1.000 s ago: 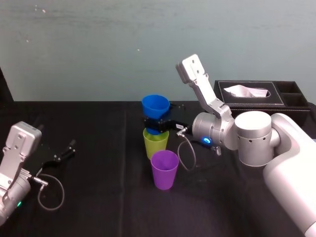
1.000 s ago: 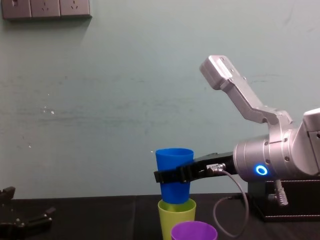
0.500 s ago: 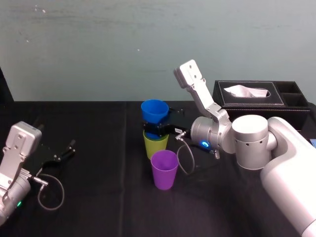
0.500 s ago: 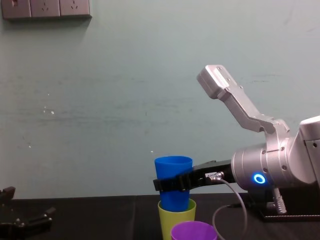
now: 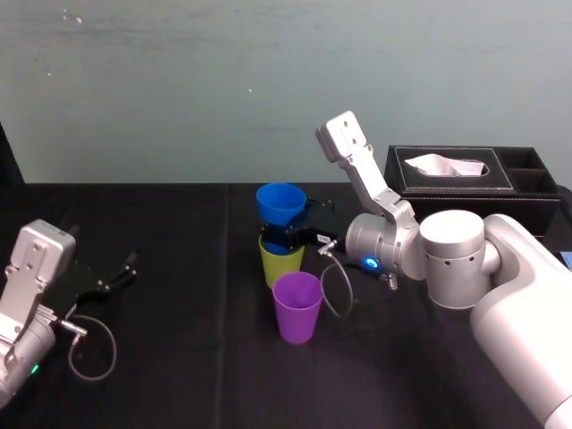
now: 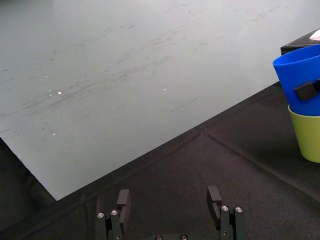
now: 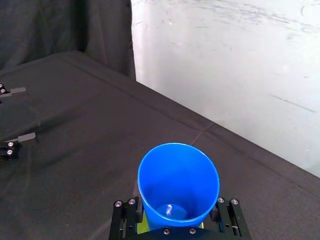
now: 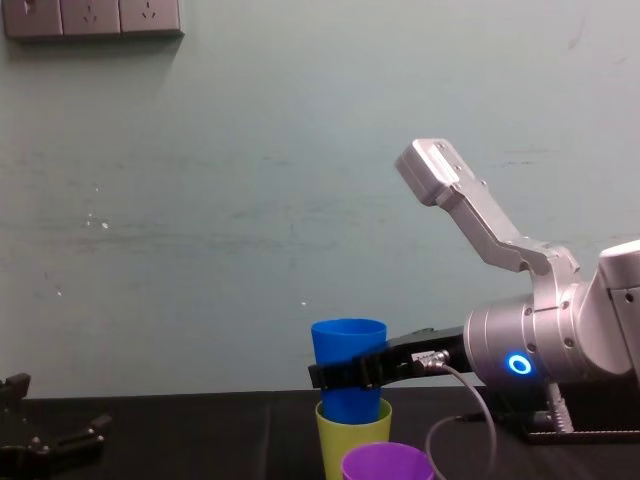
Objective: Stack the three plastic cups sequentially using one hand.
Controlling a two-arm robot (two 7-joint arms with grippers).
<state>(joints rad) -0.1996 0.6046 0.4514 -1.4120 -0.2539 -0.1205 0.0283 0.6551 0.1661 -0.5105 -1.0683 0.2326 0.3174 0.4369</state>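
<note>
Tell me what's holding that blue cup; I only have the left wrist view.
Observer: The right claw, closed on the blue cup, whose base sits inside the yellow-green cup.
Operator: Third cup?
Observer: The purple cup stands upright, not nested, just nearer the robot than the yellow-green one.
Operator: Anything else close?
Observer: A black tissue box at the table's far right, apart from the cups.

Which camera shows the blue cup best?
The right wrist view: it looks straight into the blue cup, showing the whole rim and inside, held by the right pincer. The chest view shows its side, nested in the yellow-green cup. The head view shows it from farther off, and the left wrist view cuts it off.
</note>
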